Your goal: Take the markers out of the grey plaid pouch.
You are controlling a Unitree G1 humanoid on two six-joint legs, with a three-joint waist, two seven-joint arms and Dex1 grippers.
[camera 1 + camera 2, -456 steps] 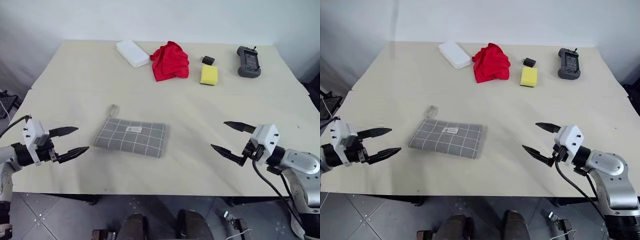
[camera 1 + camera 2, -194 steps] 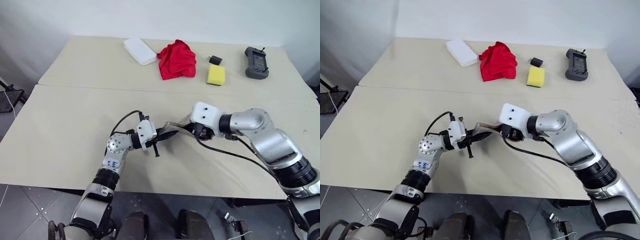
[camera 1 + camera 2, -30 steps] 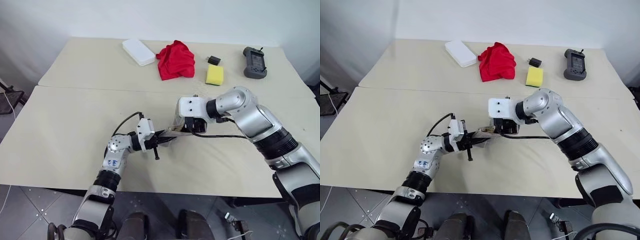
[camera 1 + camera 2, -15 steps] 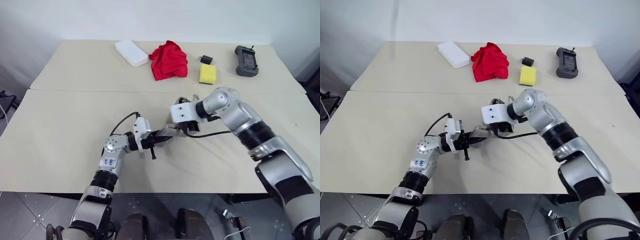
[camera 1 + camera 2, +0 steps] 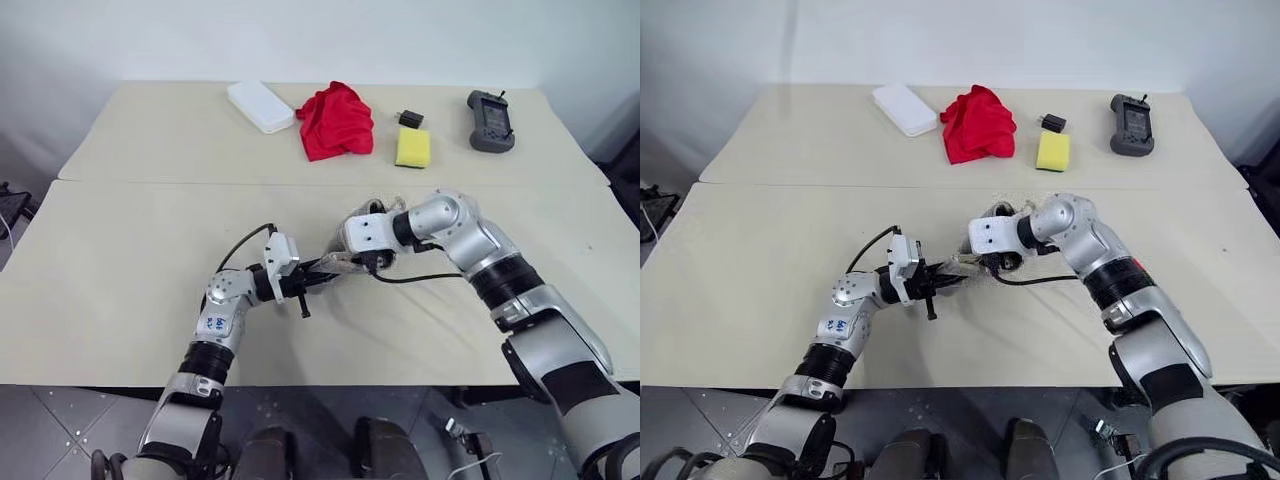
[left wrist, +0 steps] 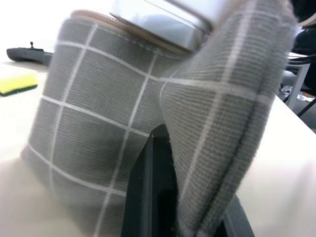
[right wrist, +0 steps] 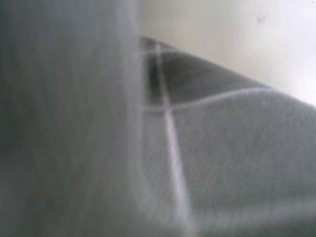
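Clamped on a fold of woven grey fabric, our left gripper (image 5: 318,272) holds the grey plaid pouch (image 6: 148,113) above the table (image 5: 130,250), near its middle; the cloth shows a fine weave, thin white grid lines and a zip edge. Our right gripper (image 5: 362,262) sits at the pouch's right end, pressed into the fabric; we cannot tell how far its fingers stand apart or whether they hold anything. No markers are visible. Along the far edge lie a white flat box (image 5: 259,105), a crumpled red cloth (image 5: 335,120), a yellow sponge block (image 5: 413,148) and a dark handheld device (image 5: 489,106). Compared with one second ago, our right forearm has dropped lower toward the pouch.
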